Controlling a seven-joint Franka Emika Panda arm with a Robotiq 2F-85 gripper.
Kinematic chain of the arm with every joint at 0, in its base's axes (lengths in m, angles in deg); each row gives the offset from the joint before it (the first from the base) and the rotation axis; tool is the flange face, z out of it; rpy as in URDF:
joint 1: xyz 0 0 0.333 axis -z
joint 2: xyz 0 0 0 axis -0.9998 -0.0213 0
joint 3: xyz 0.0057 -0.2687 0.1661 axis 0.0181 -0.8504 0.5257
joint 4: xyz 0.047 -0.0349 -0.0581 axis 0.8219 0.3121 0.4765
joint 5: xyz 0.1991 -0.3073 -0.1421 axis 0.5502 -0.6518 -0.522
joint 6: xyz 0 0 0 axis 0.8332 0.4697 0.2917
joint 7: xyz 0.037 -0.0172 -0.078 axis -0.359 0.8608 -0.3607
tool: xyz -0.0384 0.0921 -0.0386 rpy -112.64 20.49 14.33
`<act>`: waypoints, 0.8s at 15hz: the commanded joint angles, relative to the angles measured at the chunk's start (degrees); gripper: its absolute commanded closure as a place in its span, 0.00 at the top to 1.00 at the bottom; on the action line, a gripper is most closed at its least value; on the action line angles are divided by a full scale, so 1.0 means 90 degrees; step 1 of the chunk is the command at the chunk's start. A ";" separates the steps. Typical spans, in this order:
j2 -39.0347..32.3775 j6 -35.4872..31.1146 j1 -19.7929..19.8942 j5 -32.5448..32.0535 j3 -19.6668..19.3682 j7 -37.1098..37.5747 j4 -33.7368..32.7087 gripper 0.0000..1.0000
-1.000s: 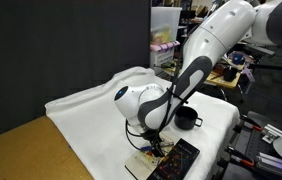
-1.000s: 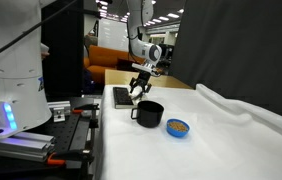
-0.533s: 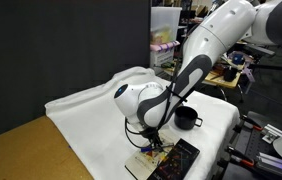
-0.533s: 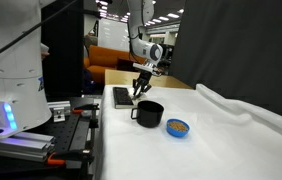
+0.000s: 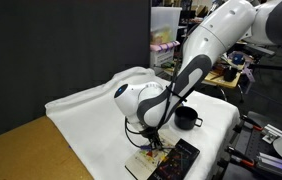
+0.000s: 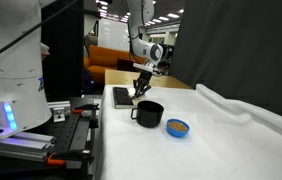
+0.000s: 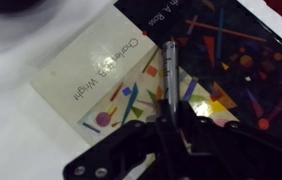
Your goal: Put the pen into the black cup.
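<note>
In the wrist view the thin silver pen (image 7: pixel 168 68) lies on the colourful cover of a book (image 7: pixel 101 75). My gripper (image 7: pixel 171 112) is shut on the pen's near end, one finger pressed to each side of it. In both exterior views the gripper (image 5: pixel 153 144) (image 6: pixel 141 88) reaches down to the book (image 5: pixel 163 160); the pen is too small to make out there. The black cup (image 5: pixel 186 118) (image 6: pixel 149 113), a squat mug with a side handle, stands upright on the white cloth a short way from the gripper.
A white cloth (image 5: pixel 91 120) covers the table and is bunched into folds along one side. A blue round bowl (image 6: pixel 179 127) lies beside the cup. The book lies close to the table's edge (image 6: pixel 103 130). Lab equipment (image 6: pixel 21 140) stands just off the table.
The jaws have closed from wide apart onto the pen. The arm has hardly moved.
</note>
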State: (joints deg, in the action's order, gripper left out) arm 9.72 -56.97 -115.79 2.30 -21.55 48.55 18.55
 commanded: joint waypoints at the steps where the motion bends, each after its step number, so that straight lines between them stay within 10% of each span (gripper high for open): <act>1: -0.0023 -0.0058 0.0022 0.0009 0.0023 0.0043 -0.0015 0.04; 12: 0.0141 -0.0097 -0.0009 -0.0070 -0.0029 0.0058 -0.0307 0.04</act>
State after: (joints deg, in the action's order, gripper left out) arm 10.03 -57.40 -115.77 2.29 -21.56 48.55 15.99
